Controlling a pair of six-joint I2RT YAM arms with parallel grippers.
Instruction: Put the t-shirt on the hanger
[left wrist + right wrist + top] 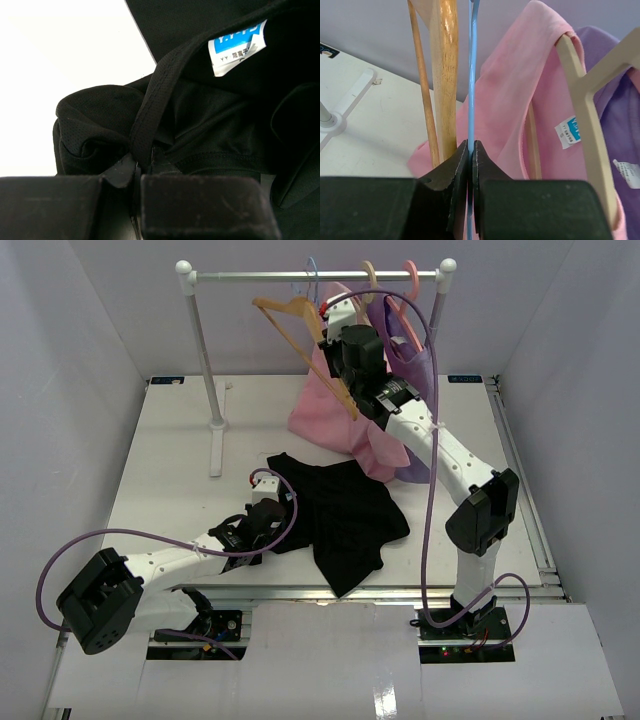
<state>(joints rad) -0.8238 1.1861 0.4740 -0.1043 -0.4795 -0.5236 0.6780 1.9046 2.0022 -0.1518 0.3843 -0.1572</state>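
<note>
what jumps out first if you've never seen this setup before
The black t-shirt sprawled on the white table stands out first, its neckband pinched in the left gripper at the near left. At the back, the right gripper is clamped on the thin blue hanger at the rack, beside a bare wooden hanger, a pink garment and a purple garment.

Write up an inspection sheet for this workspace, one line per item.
Surface: white table, rack standing on it.
Job's things: black t-shirt crumpled near the left arm; blue hanger up at the rail.
Clutter: bare wooden hanger, pink garment and purple garment on the rack.
Pincers: left pincer shut on the t-shirt's neckline; right pincer shut on the blue hanger.
Cables: purple cable looping off each arm.
Surroundings: plain greyish walls.
</note>
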